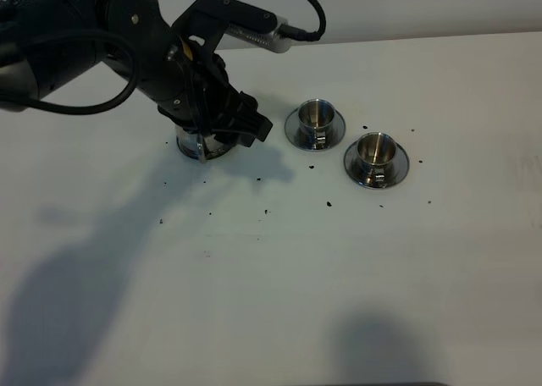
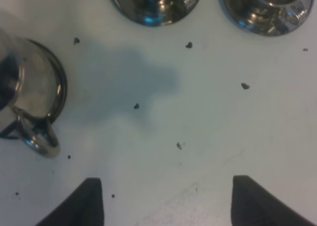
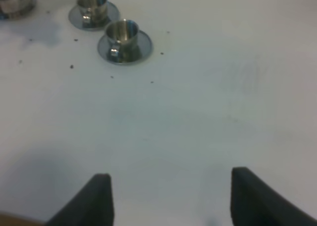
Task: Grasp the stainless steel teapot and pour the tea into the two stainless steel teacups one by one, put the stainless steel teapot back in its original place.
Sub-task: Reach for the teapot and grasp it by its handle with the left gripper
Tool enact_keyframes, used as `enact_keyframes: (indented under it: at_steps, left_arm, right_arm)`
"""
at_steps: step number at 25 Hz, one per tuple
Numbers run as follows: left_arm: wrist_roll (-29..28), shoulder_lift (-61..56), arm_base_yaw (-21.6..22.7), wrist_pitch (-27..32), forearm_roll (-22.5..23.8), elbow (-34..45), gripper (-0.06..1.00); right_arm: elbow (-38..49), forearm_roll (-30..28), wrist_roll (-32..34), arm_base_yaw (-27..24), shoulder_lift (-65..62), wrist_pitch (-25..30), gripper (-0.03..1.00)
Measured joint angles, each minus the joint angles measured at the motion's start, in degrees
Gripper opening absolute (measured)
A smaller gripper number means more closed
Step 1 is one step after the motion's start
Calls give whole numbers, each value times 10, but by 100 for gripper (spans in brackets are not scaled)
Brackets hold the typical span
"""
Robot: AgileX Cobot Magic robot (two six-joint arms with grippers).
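I observe the left gripper (image 2: 167,203) spread wide, empty, beside the stainless steel teapot (image 2: 30,89), not touching it.

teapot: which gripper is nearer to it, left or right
Left. The left gripper hangs close beside the teapot, fingers open and empty; the right gripper is far off across the table.

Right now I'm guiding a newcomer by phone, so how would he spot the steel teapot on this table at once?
On the white table, look back left, under the black left arm. Half hidden beneath it stands the steel teapot, left of two steel teacups. It is the taller, rounded pot with a loop handle; the cups are small, open, on wide saucers.
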Motion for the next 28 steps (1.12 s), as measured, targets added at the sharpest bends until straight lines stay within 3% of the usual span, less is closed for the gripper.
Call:
enact_keyframes:
  at_steps: [9, 22, 28]
  left_arm:
    - [4, 14, 0, 76, 11, -63, 58]
    - [-3, 14, 0, 90, 10, -68, 57]
    - [-45, 14, 0, 90, -6, -68, 56]
  right_arm:
    - [0, -3, -2, 0, 0, 0, 50]
    - [0, -3, -3, 0, 0, 0, 50]
    - [0, -3, -3, 0, 0, 0, 50]
